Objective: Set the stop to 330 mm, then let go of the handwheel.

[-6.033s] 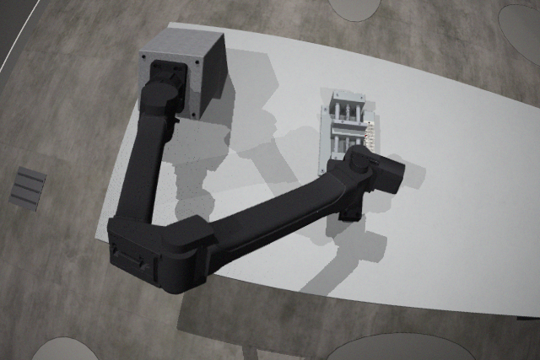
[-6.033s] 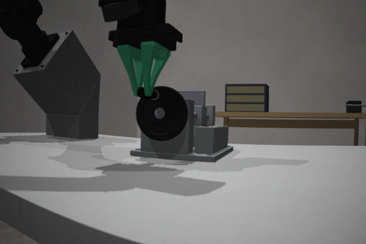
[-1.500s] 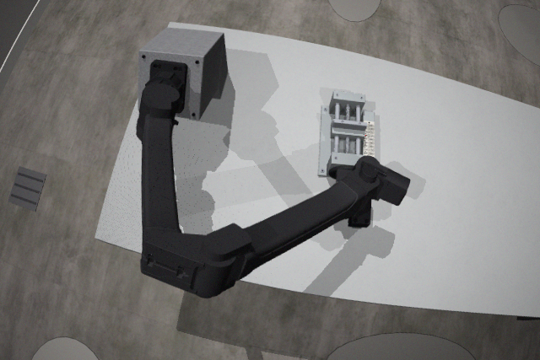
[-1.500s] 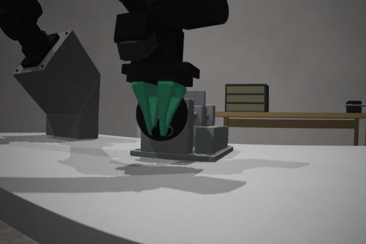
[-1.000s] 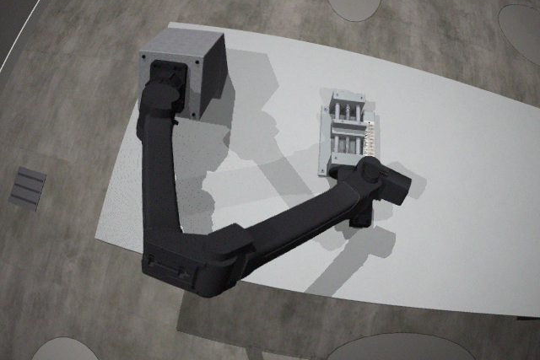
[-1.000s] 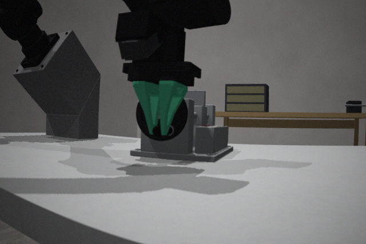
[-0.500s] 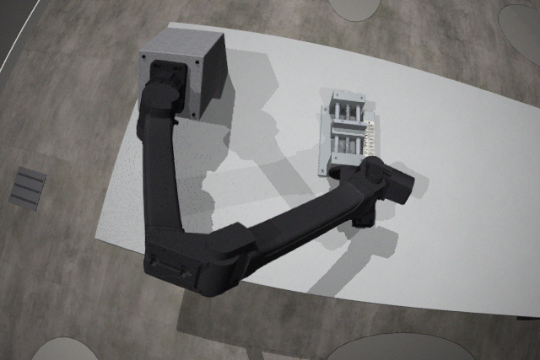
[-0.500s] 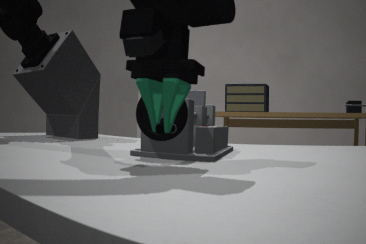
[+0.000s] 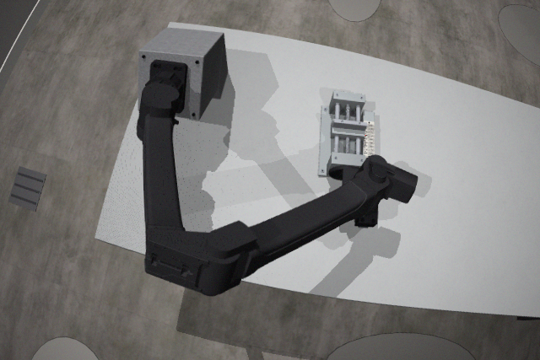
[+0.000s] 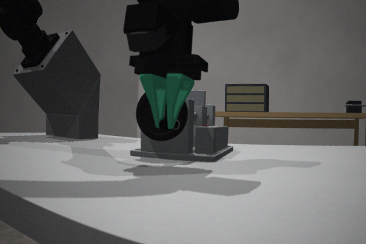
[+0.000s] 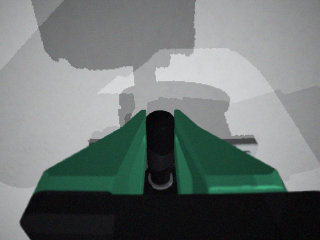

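My gripper (image 10: pixel 164 126) (image 11: pixel 160 119) points down, its green fingers shut on the black crank knob (image 11: pixel 160 131) of the handwheel. The black handwheel (image 10: pixel 143 117) (image 9: pixel 335 171) stands upright at the near end of the grey stop fixture (image 9: pixel 323 142) (image 10: pixel 165 147); the knob is at its lower part, a little right of the wheel's middle in the exterior view. The stop (image 9: pixel 348 130) is a pale crosspiece on the rods, about midway between the end blocks. The scale (image 9: pixel 369 142) runs beside it with a small red mark near the stop; its numbers are too small to read.
The arm's grey pedestal (image 9: pixel 183 42) (image 10: pixel 69 87) stands at the table's far left. My forearm (image 9: pixel 310 221) passes over the table in front of the fixture and its wrist covers the fixture's near right corner in the top view. A wooden bench (image 10: pixel 289 115) stands in the background.
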You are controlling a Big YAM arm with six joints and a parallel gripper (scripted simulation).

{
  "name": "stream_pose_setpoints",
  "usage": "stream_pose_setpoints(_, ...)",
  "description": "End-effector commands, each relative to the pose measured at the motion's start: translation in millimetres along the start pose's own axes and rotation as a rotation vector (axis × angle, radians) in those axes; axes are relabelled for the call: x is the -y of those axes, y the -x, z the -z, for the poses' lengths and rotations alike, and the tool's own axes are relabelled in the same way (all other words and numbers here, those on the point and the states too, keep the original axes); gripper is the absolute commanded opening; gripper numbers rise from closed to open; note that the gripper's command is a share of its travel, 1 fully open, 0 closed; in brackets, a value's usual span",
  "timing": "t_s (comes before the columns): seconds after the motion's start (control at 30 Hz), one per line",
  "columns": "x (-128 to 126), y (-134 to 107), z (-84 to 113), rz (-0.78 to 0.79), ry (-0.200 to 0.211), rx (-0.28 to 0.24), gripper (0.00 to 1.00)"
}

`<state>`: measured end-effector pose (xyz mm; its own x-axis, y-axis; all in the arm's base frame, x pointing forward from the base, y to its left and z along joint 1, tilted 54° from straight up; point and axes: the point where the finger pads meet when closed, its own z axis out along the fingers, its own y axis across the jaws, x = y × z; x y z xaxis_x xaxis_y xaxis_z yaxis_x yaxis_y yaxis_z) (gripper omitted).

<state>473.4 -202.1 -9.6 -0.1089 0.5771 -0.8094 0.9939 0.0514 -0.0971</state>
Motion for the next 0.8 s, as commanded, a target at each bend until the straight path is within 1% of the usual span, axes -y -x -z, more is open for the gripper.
stream_pose_setpoints(0.0,-32.1,-3.4,34.1,-0.011,0.074,-0.001,0.06)
stream_pose_setpoints(0.07,-33.1,1.7,39.7,-0.021,0.081,0.001,0.06)
stream_pose_setpoints(0.23,-34.2,-0.3,39.2,-0.024,0.083,0.001,0.06)
stream_pose_setpoints(0.3,-33.0,4.5,44.1,-0.026,0.085,0.002,0.06)
stream_pose_setpoints(0.37,-33.0,4.5,44.1,-0.026,0.085,0.002,0.06)
stream_pose_setpoints(0.63,-29.3,5.2,55.9,-0.028,0.086,0.001,0.06)
stream_pose_setpoints(0.77,-30.0,1.4,53.9,-0.028,0.085,0.001,0.06)
